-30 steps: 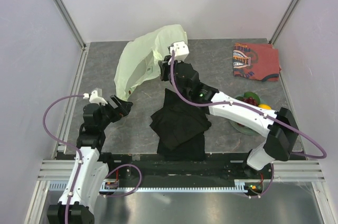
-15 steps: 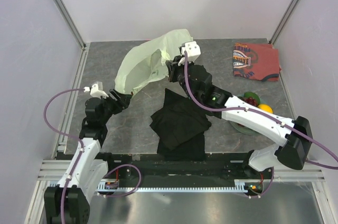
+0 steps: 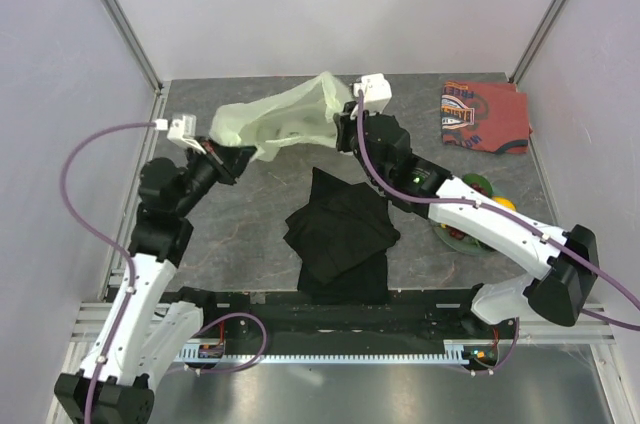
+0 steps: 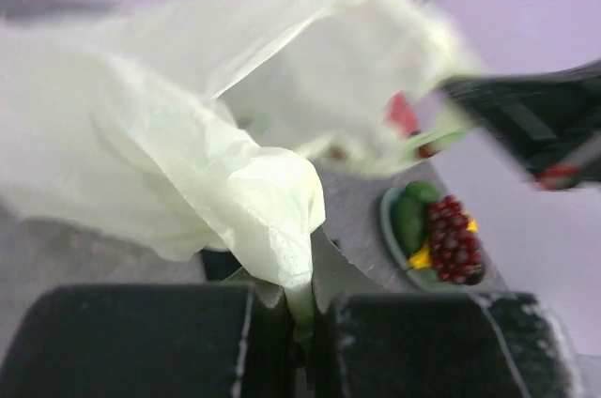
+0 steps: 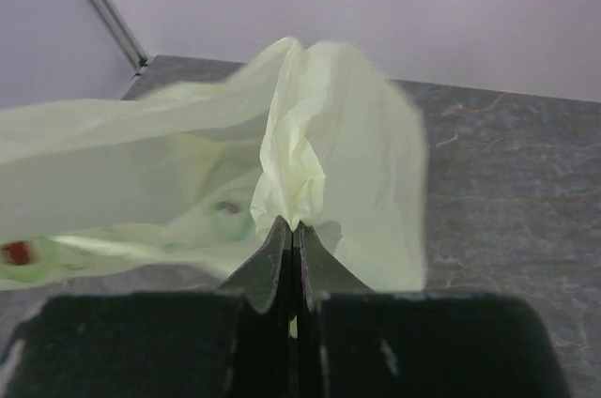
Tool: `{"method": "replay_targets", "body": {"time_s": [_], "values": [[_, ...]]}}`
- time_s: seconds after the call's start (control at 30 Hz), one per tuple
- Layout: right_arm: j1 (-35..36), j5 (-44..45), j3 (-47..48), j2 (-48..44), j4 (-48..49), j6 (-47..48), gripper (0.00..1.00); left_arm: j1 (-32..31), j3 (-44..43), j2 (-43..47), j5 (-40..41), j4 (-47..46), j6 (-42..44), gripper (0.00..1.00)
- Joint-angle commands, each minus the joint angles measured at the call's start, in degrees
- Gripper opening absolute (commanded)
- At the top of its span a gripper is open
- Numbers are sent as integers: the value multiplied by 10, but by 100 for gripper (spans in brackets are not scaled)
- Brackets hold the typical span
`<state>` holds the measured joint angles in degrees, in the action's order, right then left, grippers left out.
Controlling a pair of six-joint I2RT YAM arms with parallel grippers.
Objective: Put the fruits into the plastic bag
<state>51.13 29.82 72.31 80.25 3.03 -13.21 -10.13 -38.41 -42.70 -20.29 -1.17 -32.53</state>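
Note:
The pale yellow-green plastic bag (image 3: 285, 119) hangs stretched between both grippers above the back of the table. My left gripper (image 3: 232, 152) is shut on a bunched corner of the bag (image 4: 272, 220), pinched between the fingers at the left gripper (image 4: 300, 318). My right gripper (image 3: 345, 129) is shut on the bag's other edge (image 5: 300, 163), with the right gripper (image 5: 293, 234) tips pressed together on the film. The fruits lie on a round plate (image 4: 385, 215): a dark red grape bunch (image 4: 453, 238), a green fruit (image 4: 409, 220) and a yellow fruit (image 3: 503, 203). The right arm hides part of that plate in the top view.
A folded black cloth (image 3: 340, 234) lies in the middle near the front. A red-orange patterned cloth (image 3: 485, 116) sits at the back right. Pale walls and metal frame rails close in the table on three sides.
The left gripper rose, reached the bag's left end and shut on it. The right gripper carried its end of the bag rightward, so the bag now spans between them.

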Motion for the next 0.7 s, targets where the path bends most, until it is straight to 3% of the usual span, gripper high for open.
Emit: {"method": "replay_targets", "body": {"time_s": [0.0, 0.2, 0.37, 0.57, 0.67], "values": [[-36, 13, 38, -26, -49, 17, 0, -2, -126, -6, -79, 87, 92, 2], [-103, 4, 38, -7, -81, 0, 0, -2, -169, -100, -204, 108, 119, 2], [-140, -30, 40, 12, -91, -7, 0, -2, -159, -148, -241, 136, 135, 1], [-141, -55, 56, 37, -92, 0, 15, -2, -148, -129, -242, 140, 144, 2], [-141, -77, 59, 42, -92, 2, 31, -2, -147, -126, -234, 142, 148, 2]]}}
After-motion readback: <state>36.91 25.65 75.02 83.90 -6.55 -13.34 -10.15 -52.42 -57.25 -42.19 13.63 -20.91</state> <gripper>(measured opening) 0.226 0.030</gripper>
